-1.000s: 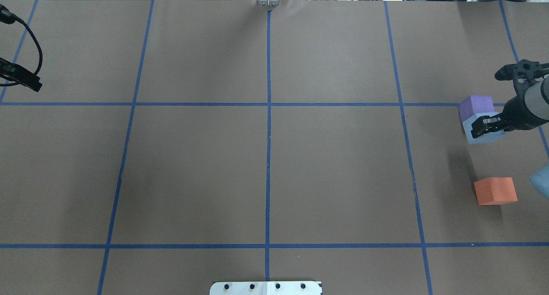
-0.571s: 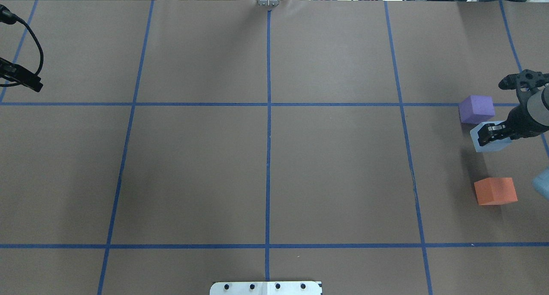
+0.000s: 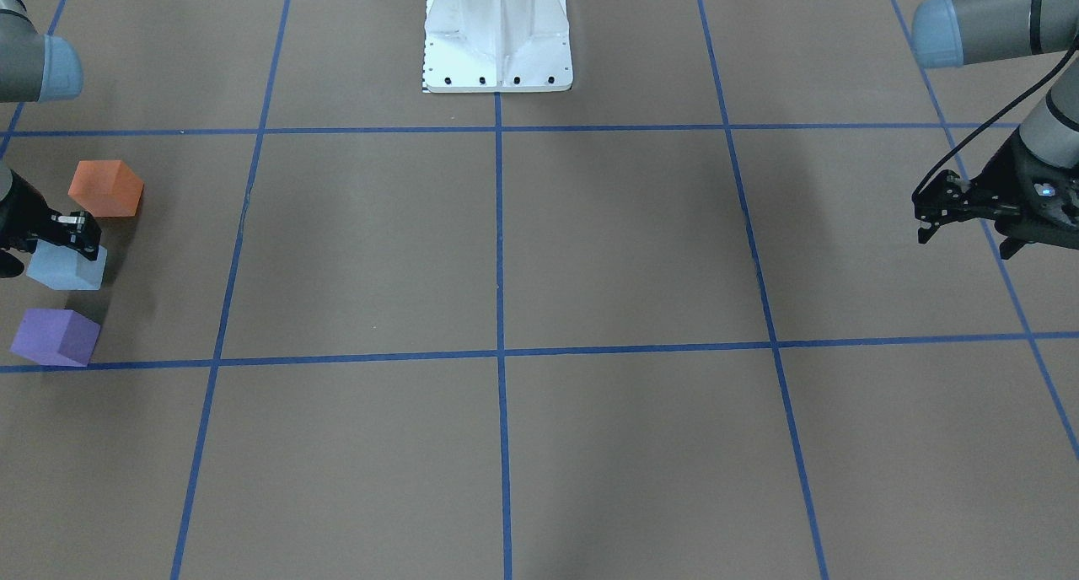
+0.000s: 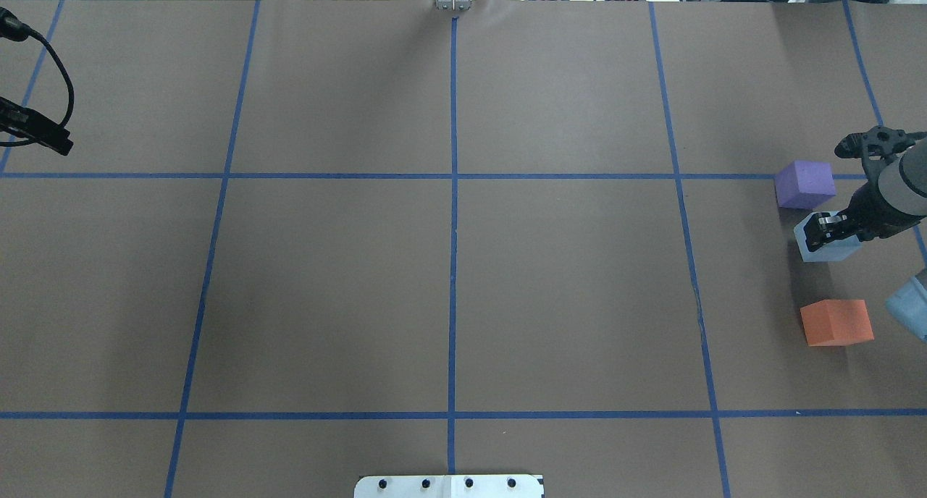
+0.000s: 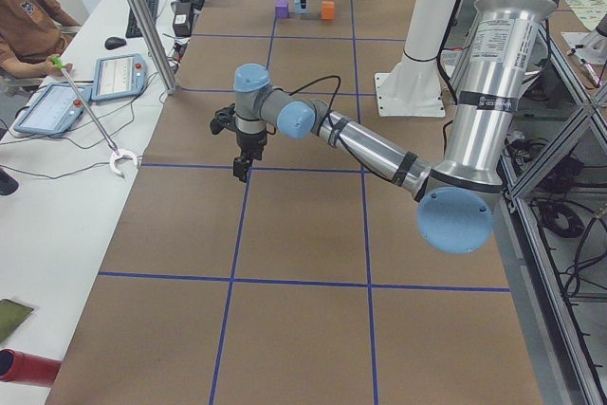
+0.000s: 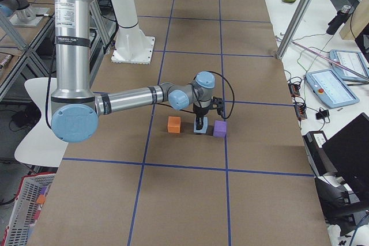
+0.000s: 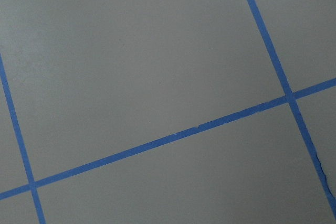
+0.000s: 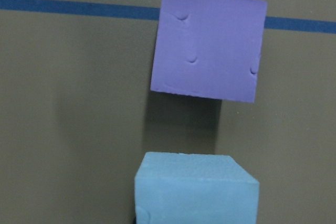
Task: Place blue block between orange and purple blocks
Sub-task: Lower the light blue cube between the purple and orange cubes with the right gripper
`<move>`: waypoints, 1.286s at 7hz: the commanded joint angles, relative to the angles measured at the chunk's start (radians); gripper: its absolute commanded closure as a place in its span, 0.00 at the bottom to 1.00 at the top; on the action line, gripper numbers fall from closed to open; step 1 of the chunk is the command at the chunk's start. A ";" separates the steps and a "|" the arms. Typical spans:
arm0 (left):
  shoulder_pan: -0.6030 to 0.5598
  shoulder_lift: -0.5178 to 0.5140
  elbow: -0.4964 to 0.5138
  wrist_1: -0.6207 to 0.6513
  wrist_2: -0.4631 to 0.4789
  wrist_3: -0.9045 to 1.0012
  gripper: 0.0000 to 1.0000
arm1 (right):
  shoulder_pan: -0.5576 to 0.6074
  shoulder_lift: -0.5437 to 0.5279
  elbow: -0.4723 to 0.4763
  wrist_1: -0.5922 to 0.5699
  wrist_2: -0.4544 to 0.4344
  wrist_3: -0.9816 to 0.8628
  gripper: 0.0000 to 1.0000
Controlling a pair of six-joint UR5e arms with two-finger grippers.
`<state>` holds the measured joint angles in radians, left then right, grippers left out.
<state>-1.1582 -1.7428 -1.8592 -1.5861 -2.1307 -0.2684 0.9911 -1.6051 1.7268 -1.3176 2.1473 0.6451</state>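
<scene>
The right arm (image 4: 896, 194) runs off the edge of the overhead view. The left gripper (image 3: 921, 220) hangs well away over the bare table (image 4: 449, 281), fingers spread, holding nothing. The right gripper (image 4: 825, 230) is clamped on the blue block (image 4: 825, 252) and hides its top. The block sits between the purple block (image 4: 804, 183) and the orange block (image 4: 836, 322), touching neither. Whether it rests on the table I can't tell.

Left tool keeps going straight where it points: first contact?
Likely the brown paper table cover, beside a blue tape line. The left tool points down at bare paper; no block in line.
</scene>
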 commanded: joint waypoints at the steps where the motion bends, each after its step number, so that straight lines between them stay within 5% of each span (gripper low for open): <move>1: 0.000 0.000 0.000 0.000 0.000 0.000 0.00 | -0.015 0.001 -0.009 0.000 0.008 0.007 1.00; 2: 0.000 0.000 0.000 0.000 0.000 0.000 0.00 | -0.025 0.001 -0.009 0.000 0.023 0.008 0.96; 4: 0.000 0.000 0.000 0.000 0.001 0.001 0.00 | -0.035 -0.007 -0.010 0.006 0.025 -0.001 0.19; 5: 0.000 -0.001 0.003 0.000 0.000 0.000 0.00 | -0.034 -0.015 -0.007 0.006 0.023 0.008 0.00; 9: -0.005 -0.003 -0.005 0.000 0.000 0.004 0.00 | 0.100 -0.025 0.077 -0.003 0.045 -0.024 0.00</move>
<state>-1.1589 -1.7459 -1.8607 -1.5861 -2.1305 -0.2716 1.0174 -1.6230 1.7578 -1.3129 2.1766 0.6361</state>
